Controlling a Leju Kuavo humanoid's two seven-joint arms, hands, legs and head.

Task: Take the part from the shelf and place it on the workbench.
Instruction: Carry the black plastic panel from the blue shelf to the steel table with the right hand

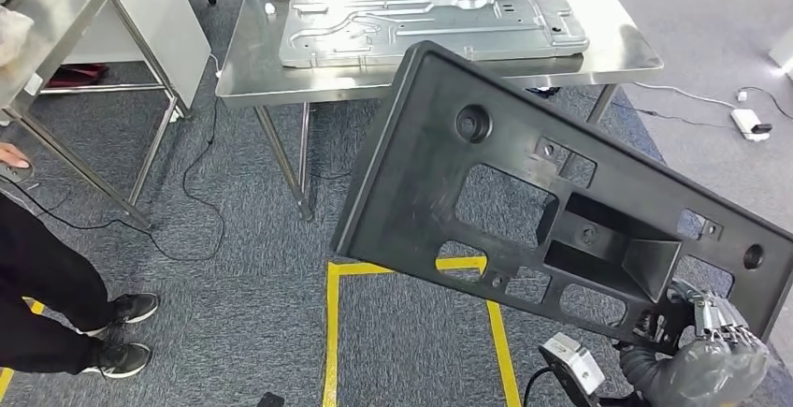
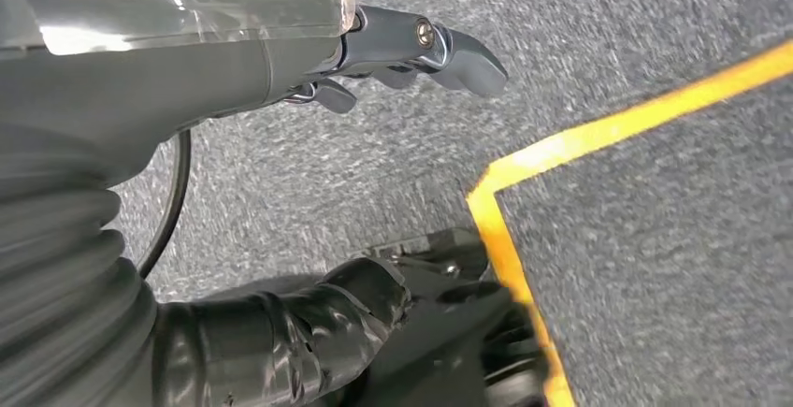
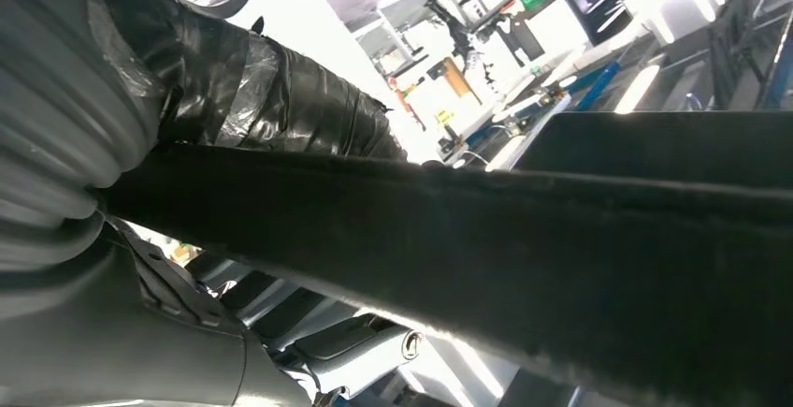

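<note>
The right hand (image 1: 718, 325) clamps 1 corner of the black part (image 1: 524, 192), short of the workbench (image 1: 617, 47); such an off-centre hold could let it swing and slip. The left hand (image 2: 411, 47) hangs slack, holding nothing.

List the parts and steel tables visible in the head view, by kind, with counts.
Large black plastic panel, gripped by the right hand: 1
Flat stamped silver metal sheet on the workbench: 1
Stainless steel tables: 2, the workbench and another beside it
Total: 4

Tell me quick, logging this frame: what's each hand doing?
Left hand: open, holding nothing.
Right hand: holding the black part by its lower edge.
</note>
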